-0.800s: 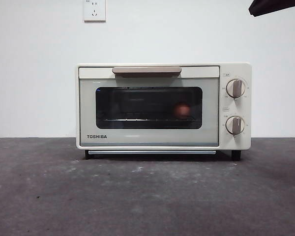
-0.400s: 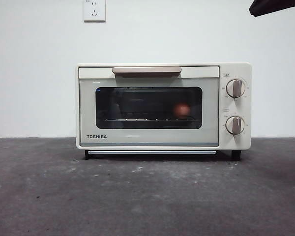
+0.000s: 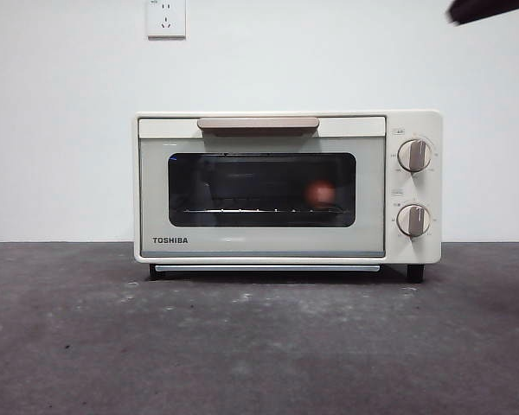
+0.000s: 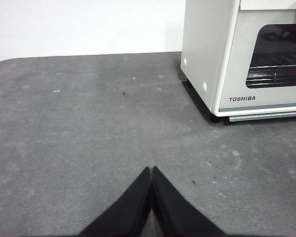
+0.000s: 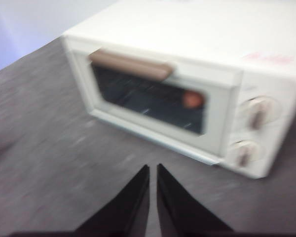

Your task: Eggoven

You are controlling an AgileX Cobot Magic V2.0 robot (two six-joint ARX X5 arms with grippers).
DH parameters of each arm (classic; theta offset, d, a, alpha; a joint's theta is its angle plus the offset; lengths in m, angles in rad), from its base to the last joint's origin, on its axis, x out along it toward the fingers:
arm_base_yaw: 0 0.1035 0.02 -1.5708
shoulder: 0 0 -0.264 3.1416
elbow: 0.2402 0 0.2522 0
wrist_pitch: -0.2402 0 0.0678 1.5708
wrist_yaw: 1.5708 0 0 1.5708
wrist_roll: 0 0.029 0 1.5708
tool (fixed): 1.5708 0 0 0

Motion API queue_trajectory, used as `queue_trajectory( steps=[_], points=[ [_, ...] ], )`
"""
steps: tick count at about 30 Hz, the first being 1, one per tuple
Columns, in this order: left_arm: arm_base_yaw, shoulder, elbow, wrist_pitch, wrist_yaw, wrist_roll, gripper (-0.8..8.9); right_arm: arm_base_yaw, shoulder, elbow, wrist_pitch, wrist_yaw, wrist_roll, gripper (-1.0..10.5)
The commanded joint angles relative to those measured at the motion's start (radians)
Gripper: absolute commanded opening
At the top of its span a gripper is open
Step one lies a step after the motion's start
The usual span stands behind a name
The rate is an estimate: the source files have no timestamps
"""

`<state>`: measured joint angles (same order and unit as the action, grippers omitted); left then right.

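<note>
The cream TOSHIBA oven point(image 3: 285, 186) stands at the middle of the table with its door shut. Through the dark window the reddish-brown egg point(image 3: 321, 193) rests on the rack at the right; the blurred right wrist view also shows the egg point(image 5: 191, 100) behind the glass. My right gripper point(image 5: 153, 170) hangs shut and empty in the air in front of the oven point(image 5: 187, 84), and shows as a dark tip point(image 3: 489, 9) in the top right corner of the front view. My left gripper point(image 4: 151, 171) is shut, low over the table, off the oven's point(image 4: 246, 54) left side.
Dark grey table point(image 3: 259, 346) runs in front of the oven. A white wall with a power socket point(image 3: 166, 17) stands behind. Two knobs point(image 3: 414, 156) sit on the oven's right panel.
The dark arm tip in the top right corner has drawn up and shrunk. The oven and the egg have not moved.
</note>
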<state>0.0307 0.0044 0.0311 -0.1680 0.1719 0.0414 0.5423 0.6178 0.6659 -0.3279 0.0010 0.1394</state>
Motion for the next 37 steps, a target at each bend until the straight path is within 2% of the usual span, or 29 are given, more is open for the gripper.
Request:
queue_trajectory(
  steps=[1, 5, 10, 14, 21, 29, 37],
  points=[
    [0.003, -0.002, -0.027, 0.01, 0.002, -0.002, 0.08, -0.076, -0.06, -0.004, 0.022, 0.023, -0.056, 0.1],
    [0.003, -0.001, -0.027, 0.01, 0.002, -0.002, 0.08, -0.227, -0.151, -0.081, 0.076, -0.012, -0.056, 0.1],
    [0.003, -0.001, -0.027, 0.01, 0.002, -0.002, 0.08, -0.395, -0.288, -0.233, 0.199, 0.007, -0.08, 0.1],
    [0.003, -0.001, -0.027, 0.011, 0.002, -0.002, 0.08, -0.476, -0.377, -0.366, 0.321, 0.004, -0.079, 0.1],
    [0.003, -0.001, -0.027, 0.011, 0.002, -0.002, 0.08, -0.525, -0.488, -0.529, 0.353, 0.006, -0.075, 0.1],
    [0.003, -0.001, -0.027, 0.011, 0.002, -0.002, 0.08, -0.527, -0.583, -0.643, 0.346, 0.005, -0.064, 0.1],
    [0.003, -0.001, -0.027, 0.011, 0.002, -0.002, 0.08, -0.527, -0.614, -0.656, 0.184, 0.005, -0.055, 0.1]
  ],
)
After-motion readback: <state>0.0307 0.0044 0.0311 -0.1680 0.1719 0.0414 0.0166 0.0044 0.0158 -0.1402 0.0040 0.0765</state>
